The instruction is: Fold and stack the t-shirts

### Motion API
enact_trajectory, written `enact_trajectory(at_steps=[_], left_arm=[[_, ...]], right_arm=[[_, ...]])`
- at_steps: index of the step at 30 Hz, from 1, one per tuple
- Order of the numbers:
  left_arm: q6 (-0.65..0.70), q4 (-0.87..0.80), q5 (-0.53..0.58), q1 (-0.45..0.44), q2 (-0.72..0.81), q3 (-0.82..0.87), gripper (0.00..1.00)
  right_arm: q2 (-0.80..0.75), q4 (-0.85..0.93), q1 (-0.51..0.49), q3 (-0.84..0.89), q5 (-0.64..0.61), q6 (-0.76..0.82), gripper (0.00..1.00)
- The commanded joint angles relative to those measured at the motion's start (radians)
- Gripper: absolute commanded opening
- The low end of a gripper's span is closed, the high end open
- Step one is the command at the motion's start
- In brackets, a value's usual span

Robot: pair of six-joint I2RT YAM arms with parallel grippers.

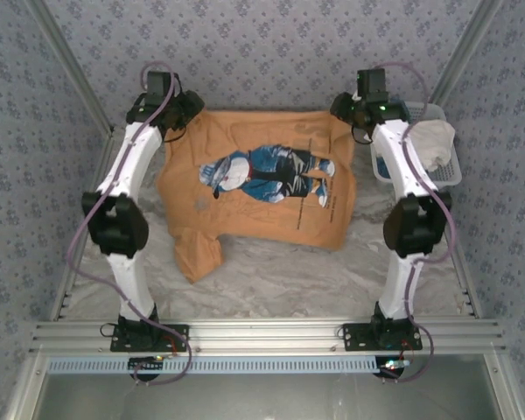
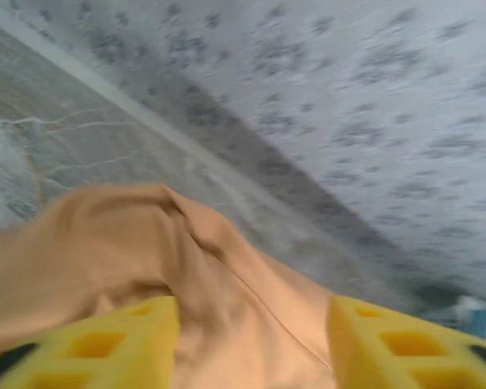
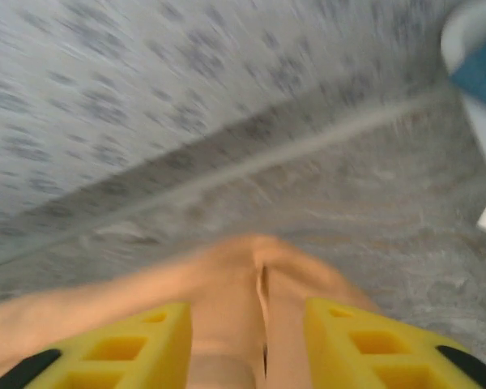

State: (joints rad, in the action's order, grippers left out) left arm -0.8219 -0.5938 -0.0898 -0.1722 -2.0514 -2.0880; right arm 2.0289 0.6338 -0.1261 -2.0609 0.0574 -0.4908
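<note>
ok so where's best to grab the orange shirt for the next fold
Probably its far edge, one corner per gripper: the left gripper and right gripper each straddle a raised ridge of the orange shirt there, jaws open. Come down from above once it has landed; elsewhere it is spread out, with little to pinch except the rumpled sleeve at near left.

**Orange-tan t-shirt (image 1: 262, 226) spread in the air at centre of frame**

The shirt is spread out across the middle of the top view, print side up. A blue-and-white figure is shown lying sideways, with dark lettering beside it. The lower-left part is bunched into a loose fold. In the wrist views its edge is raised in soft ridges. A white t-shirt (image 1: 433, 140) is crumpled at the upper right.
</note>
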Motion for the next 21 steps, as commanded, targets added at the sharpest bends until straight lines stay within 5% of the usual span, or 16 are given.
enact_trajectory(at_steps=[1,13,21], left_arm=[[0.077,-0.214,-0.007,-0.011,0.052,-0.076,0.61],[-0.014,-0.373,-0.012,0.028,0.540,0.940,0.52],[-0.019,-0.391,-0.009,0.099,0.672,1.210,0.52]], right_arm=[[-0.060,0.107,-0.003,-0.003,0.039,-0.011,0.48],[-0.507,-0.060,-0.186,0.799,0.052,-0.109,0.47],[-0.599,-0.053,-0.235,1.044,0.123,-0.155,0.46]])
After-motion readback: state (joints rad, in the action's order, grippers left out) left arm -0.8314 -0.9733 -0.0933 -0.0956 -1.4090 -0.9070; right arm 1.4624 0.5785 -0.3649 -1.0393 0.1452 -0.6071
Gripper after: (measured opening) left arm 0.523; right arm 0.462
